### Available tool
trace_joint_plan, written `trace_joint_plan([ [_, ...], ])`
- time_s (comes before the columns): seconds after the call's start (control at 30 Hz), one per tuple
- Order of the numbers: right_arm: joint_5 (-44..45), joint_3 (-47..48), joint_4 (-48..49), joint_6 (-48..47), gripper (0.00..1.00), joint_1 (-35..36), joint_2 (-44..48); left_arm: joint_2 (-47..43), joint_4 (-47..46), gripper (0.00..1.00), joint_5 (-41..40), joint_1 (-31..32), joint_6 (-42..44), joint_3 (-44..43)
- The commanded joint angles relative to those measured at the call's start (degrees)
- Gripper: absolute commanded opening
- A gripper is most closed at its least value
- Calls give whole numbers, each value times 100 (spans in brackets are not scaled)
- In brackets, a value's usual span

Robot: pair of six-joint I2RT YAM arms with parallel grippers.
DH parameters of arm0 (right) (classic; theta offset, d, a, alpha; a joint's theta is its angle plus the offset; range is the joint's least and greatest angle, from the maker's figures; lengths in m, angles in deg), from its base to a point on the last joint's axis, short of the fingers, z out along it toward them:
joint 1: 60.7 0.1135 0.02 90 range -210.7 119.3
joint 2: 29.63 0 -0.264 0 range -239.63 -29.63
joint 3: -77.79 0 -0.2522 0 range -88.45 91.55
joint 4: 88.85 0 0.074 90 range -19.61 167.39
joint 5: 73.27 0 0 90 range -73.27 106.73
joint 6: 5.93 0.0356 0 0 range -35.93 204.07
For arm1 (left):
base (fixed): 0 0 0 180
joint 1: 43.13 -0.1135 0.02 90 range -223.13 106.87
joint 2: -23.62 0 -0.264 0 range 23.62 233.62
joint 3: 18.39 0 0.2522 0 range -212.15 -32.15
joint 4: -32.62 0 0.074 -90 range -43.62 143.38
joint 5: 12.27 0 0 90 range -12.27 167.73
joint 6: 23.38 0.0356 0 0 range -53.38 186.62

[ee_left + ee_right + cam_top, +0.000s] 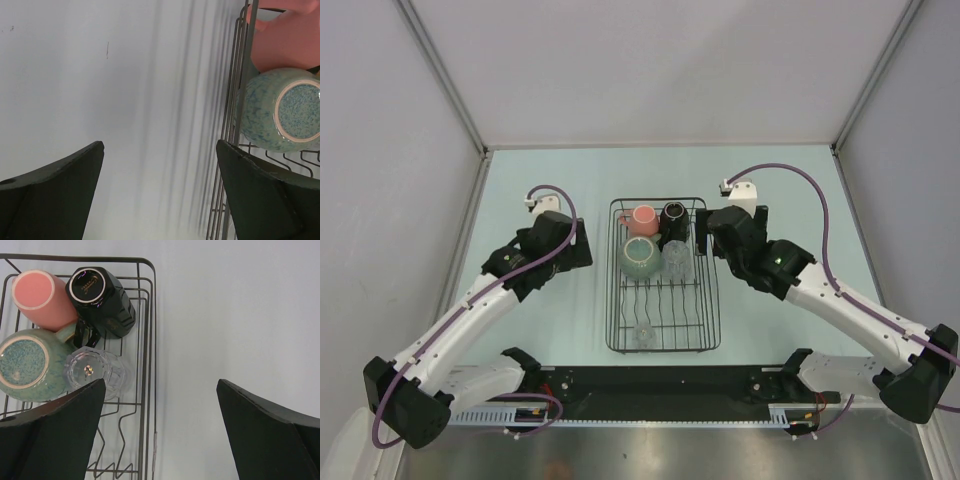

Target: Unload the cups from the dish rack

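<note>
The black wire dish rack [663, 345] stands mid-table. At its far end lie a pink mug [641, 219], a black cup [673, 214], a pale-green cup [641, 256] and a clear glass tumbler [676, 257]; another clear tumbler [645, 335] sits near the front. My left gripper [582, 243] is open and empty, left of the rack. My right gripper [707, 238] is open and empty, at the rack's right edge. The right wrist view shows the pink mug [42, 297], black cup [100, 300], green cup [27, 365] and tumbler [95, 372]. The left wrist view shows the green cup [282, 110], pink mug [287, 37] and rack edge [240, 100].
The table [540, 180] is pale blue-green, walled by grey panels at the back and both sides. A black rail [660, 385] with the arm bases runs along the near edge.
</note>
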Motion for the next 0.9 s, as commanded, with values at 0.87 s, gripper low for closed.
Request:
trace_joint_plan([
  [0.87, -1098, 170, 80, -147, 100, 724, 125, -150, -143, 100, -88, 128, -47, 5],
])
